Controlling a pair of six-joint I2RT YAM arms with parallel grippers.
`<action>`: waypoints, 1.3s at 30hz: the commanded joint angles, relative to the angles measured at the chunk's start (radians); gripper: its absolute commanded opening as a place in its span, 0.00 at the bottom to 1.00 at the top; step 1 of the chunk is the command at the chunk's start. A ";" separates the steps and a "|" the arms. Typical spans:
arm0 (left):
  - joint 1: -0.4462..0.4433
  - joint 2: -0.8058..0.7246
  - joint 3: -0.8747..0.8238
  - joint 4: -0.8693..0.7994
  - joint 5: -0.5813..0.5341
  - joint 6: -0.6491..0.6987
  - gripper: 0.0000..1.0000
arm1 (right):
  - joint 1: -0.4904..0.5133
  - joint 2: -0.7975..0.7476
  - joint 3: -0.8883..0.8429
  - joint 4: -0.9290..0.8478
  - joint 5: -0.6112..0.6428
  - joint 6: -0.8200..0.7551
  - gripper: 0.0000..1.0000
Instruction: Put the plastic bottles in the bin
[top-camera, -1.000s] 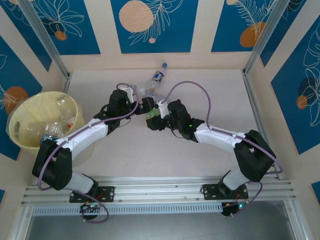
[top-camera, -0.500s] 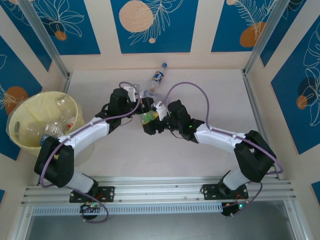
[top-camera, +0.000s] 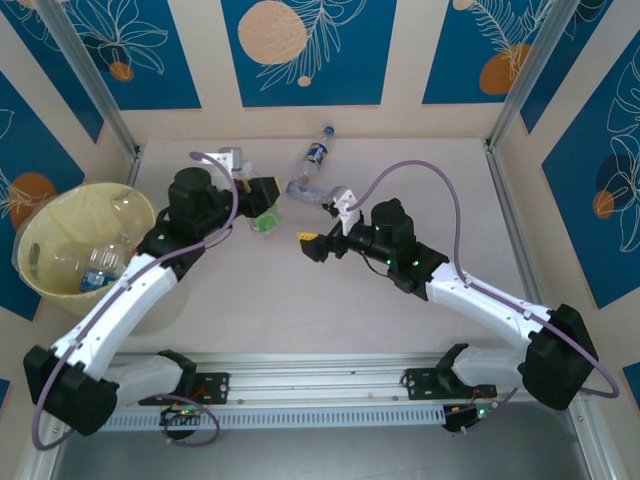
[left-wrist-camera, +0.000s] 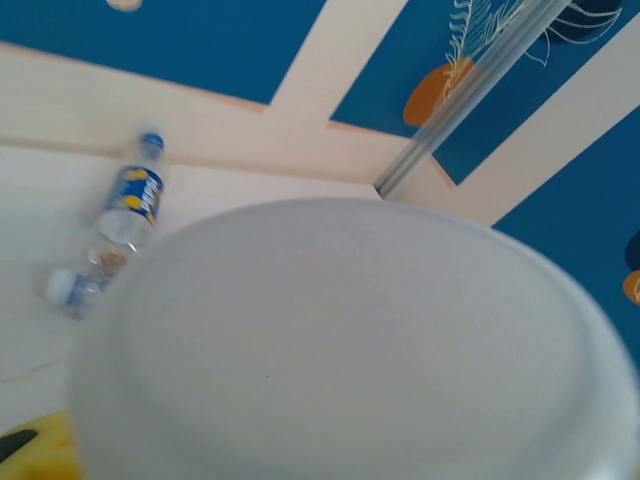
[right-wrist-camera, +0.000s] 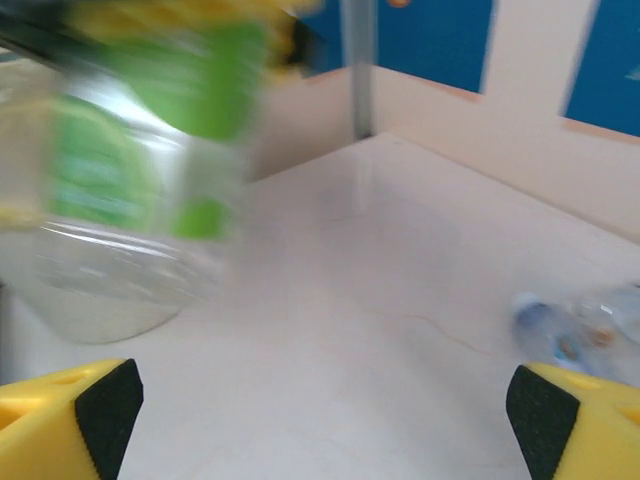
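My left gripper (top-camera: 262, 207) is shut on a clear plastic bottle with a green label (top-camera: 266, 221), lifted over the table's back-left part. The bottle's pale cap (left-wrist-camera: 350, 350) is pressed up close in the left wrist view. It shows blurred in the right wrist view as the green-label bottle (right-wrist-camera: 140, 160), up and to the left. My right gripper (top-camera: 320, 226) stands open to its right, apart from it, fingertips (right-wrist-camera: 105, 410) wide with bare table between. A blue-label bottle (top-camera: 318, 154) and a crushed clear bottle (top-camera: 300, 189) lie by the back wall. The bin (top-camera: 35, 235) sits at the left.
Several bottles (top-camera: 95, 262) lie inside the bin. Metal corner posts (top-camera: 95, 75) and patterned walls close the table at the back and sides. A rail (top-camera: 320, 375) carries both arm bases along the near edge. The blue-label bottle (left-wrist-camera: 135, 200) lies near the back wall.
The right gripper opened and let go of the green-label bottle, then rose. The left gripper closed on that bottle and carried it left, away from the middle.
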 joint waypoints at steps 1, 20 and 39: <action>0.012 -0.086 0.099 -0.153 -0.124 0.126 0.55 | -0.032 -0.003 -0.029 0.015 0.198 0.056 0.98; 0.593 -0.078 0.441 -0.654 -0.745 0.407 0.55 | -0.159 0.075 0.021 -0.041 0.195 0.228 0.99; 0.840 -0.038 0.395 -0.621 -0.454 0.242 1.00 | -0.171 0.076 0.016 -0.064 0.157 0.229 1.00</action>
